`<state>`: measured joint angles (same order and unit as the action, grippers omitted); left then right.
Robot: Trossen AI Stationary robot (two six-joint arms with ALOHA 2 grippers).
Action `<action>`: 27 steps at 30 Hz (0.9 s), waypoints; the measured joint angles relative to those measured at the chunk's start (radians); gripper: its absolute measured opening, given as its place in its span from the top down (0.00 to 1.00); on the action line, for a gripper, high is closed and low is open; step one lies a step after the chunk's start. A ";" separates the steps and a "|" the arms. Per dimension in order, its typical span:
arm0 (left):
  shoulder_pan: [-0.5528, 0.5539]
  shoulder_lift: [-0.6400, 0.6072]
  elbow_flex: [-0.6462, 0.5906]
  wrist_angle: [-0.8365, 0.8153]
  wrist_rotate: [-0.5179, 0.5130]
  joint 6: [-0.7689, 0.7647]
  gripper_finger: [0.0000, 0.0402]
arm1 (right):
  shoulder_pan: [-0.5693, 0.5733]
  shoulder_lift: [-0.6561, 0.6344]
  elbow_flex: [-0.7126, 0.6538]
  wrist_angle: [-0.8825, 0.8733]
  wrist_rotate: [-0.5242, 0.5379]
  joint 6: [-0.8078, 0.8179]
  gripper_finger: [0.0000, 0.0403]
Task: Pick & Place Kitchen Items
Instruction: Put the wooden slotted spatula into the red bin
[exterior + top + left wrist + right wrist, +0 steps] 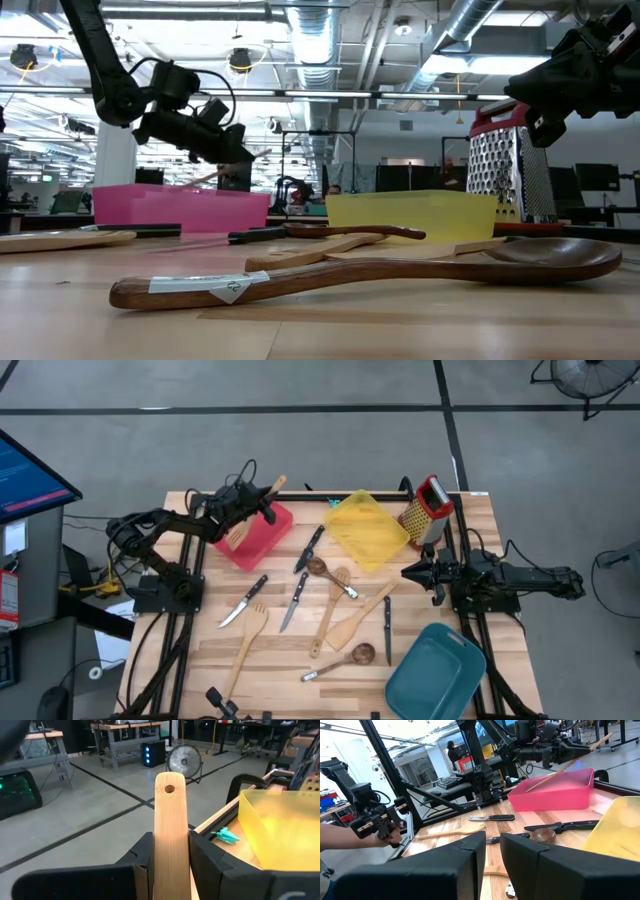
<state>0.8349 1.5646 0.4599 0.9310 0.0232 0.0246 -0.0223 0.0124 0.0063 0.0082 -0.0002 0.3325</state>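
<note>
My left gripper (258, 503) hangs over the red tray (268, 538) at the table's far left, shut on a pale wooden spatula (240, 536). The spatula slants, with its blade low over the tray and its holed handle end (169, 789) high. Other kitchen items lie loose on the table's middle: knives (243, 602), dark spoons (352, 656) and wooden turners (246, 638). My right gripper (408, 572) waits at the right edge, its fingers (465, 852) nearly together with nothing between them. My left gripper pinches the spatula's handle (170, 855) by its two narrow edges, between its two fingers. The fingers run along the handle, roughly level, and the holed end sticks out past the fingertips. The blade end slants down toward the red tray; whether it touches the tray I cannot tell.
A yellow tray (366, 528) and a steel box grater (428, 510) stand at the far right. A teal tray (436, 672) lies at the near right corner. Beyond the table's near edge, a person's hand (355, 834) holds a control handle.
</note>
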 joint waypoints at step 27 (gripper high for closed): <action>0.008 0.090 0.000 -0.033 -0.032 0.050 0.82 | 0.000 0.000 0.000 0.000 0.000 0.000 0.82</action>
<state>0.8429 1.6543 0.4599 0.8979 -0.0090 0.0742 -0.0219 0.0124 0.0063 0.0078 -0.0002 0.3325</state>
